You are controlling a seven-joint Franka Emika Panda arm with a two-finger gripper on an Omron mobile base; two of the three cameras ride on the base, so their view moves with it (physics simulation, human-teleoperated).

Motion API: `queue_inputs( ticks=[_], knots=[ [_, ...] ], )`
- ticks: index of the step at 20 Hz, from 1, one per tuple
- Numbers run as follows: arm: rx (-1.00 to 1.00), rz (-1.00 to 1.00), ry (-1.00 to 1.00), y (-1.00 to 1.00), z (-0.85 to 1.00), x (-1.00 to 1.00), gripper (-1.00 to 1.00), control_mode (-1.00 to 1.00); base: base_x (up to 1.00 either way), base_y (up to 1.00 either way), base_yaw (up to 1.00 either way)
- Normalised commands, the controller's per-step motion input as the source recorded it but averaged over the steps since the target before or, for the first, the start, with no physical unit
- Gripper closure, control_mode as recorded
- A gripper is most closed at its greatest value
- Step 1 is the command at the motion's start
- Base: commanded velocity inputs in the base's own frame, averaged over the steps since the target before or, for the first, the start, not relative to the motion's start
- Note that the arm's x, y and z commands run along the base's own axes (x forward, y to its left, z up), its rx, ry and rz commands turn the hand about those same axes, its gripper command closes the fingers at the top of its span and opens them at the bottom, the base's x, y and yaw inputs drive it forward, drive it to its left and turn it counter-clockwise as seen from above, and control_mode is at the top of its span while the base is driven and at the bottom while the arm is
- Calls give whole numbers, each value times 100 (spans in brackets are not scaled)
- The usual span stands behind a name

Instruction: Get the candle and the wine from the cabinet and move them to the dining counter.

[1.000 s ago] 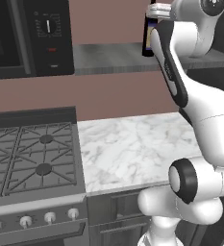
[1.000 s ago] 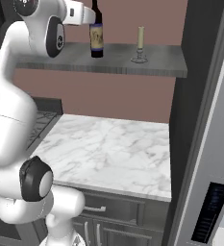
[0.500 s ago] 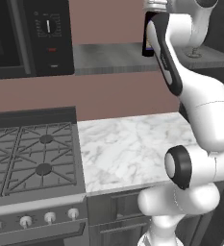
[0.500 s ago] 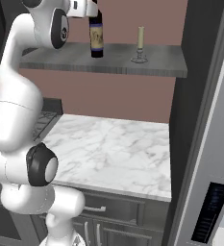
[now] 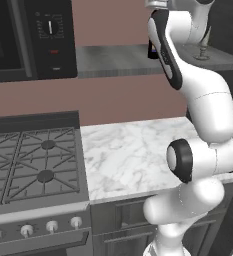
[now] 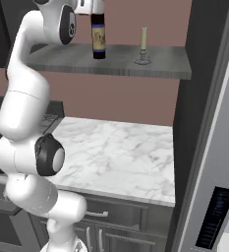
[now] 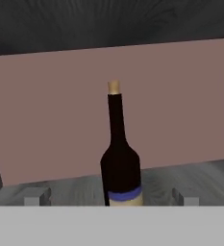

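Wine seen upright on cabinet, dead ahead of gripper in hand view, centred between wide-open fingertips; nothing held. Candle placed further right on same shelf, apart from bottle. Marble top and stove located below. Step judged: approach for grasp. Advice: hand to be kept level, advanced straight until body sits between fingers, closed low on wide part, not neck; then lifted clear of shelf, candle avoided.
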Motion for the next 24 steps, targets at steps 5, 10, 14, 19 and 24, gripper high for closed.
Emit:
queue_inputs(
  ticks=[5,10,14,19,24],
  knots=[
    [0,1,0,0,10,29,-100,-100,0,0,0],
    [0,0,0,0,15,28,-100,-100,0,0,0],
    [0,0,0,-3,21,18,-100,-100,0,0,0],
    [0,0,0,-5,16,12,-100,-100,0,0,0],
    [0,0,0,-3,1,18,-100,-100,0,0,0]
  ],
)
